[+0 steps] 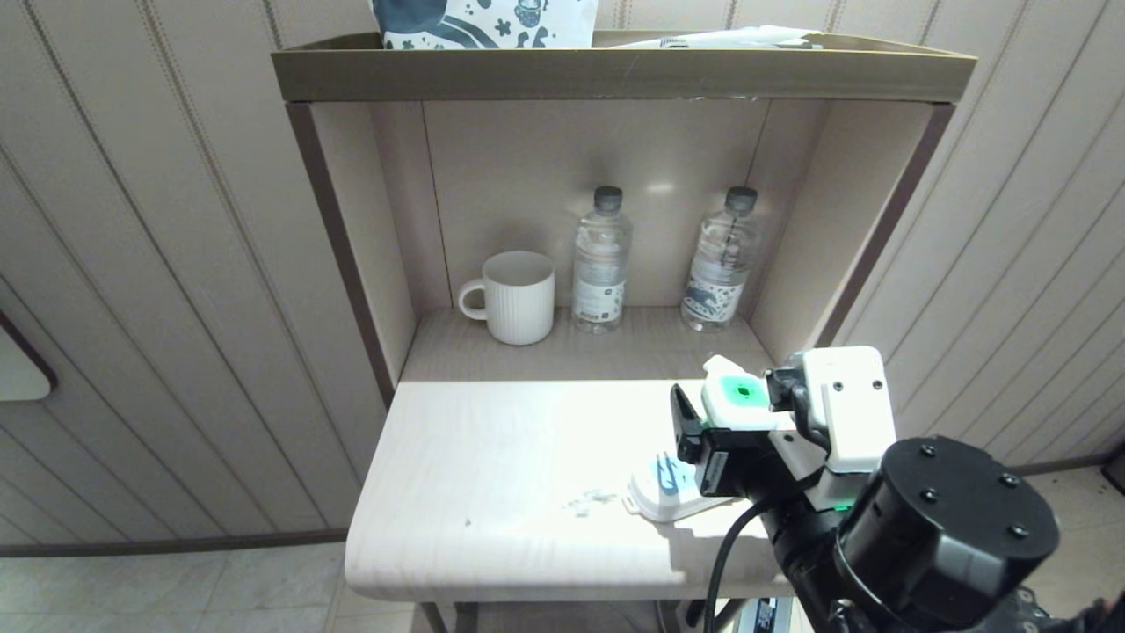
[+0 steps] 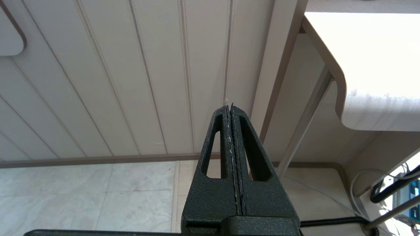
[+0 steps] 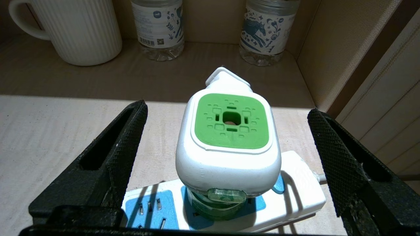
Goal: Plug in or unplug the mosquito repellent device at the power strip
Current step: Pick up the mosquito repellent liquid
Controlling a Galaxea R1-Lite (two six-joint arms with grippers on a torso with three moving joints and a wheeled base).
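Observation:
The mosquito repellent device (image 3: 229,137) has a white cap with a green centre over a green bottle. It stands upright on the white power strip (image 3: 295,193), over one of its light-blue sockets. Whether its pins sit in a socket is hidden. My right gripper (image 3: 226,141) is open, and its black fingers (image 3: 115,157) stand on either side of the cap, apart from it. In the head view the device (image 1: 736,397) and the power strip (image 1: 659,494) lie near the table's front right, with my right gripper (image 1: 734,411) around the cap. My left gripper (image 2: 229,106) hangs shut and empty beside the table.
At the back of the shelf table (image 1: 492,492) stand a white ribbed mug (image 1: 517,297) and two clear water bottles (image 1: 601,262) (image 1: 722,262). The shelf's right side wall (image 1: 795,264) is close to the device. A cord leaves the strip toward that wall.

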